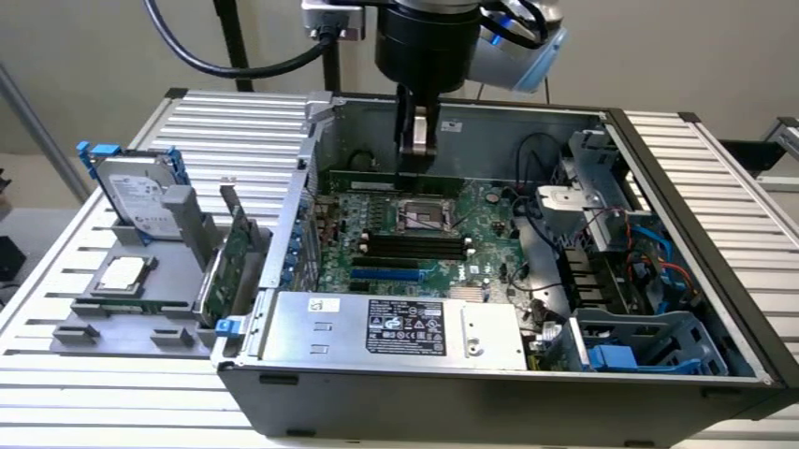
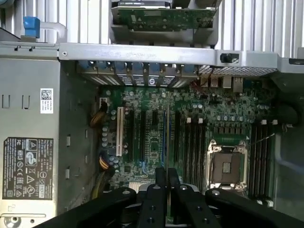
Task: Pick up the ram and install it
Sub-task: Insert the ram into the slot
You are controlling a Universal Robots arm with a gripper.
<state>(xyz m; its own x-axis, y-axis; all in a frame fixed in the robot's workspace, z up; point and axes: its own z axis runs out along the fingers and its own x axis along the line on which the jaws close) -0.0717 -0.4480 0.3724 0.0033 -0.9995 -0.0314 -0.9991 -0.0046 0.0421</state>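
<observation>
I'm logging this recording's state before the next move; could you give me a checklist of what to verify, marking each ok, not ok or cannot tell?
1. Claw closed on the ram: ok.
2. Case open, with the board exposed: ok.
3. Ram roughly parallel to the memory slots beside the processor socket in the wrist view: ok.
4. Ram directly over its target slot: cannot tell.
5. Ram's notch matching the slot's key: cannot tell.

Case [image 1: 500,407] lay open on the slatted table [image 1: 138,402]. Board [image 2: 142,102] inside, slots [image 2: 194,152] beside the CPU socket [image 2: 227,166]. Labelled PSU [image 1: 387,329] near side. Tray [image 1: 131,327] at the exterior view's left, drive [image 1: 140,201] upright in it.
</observation>
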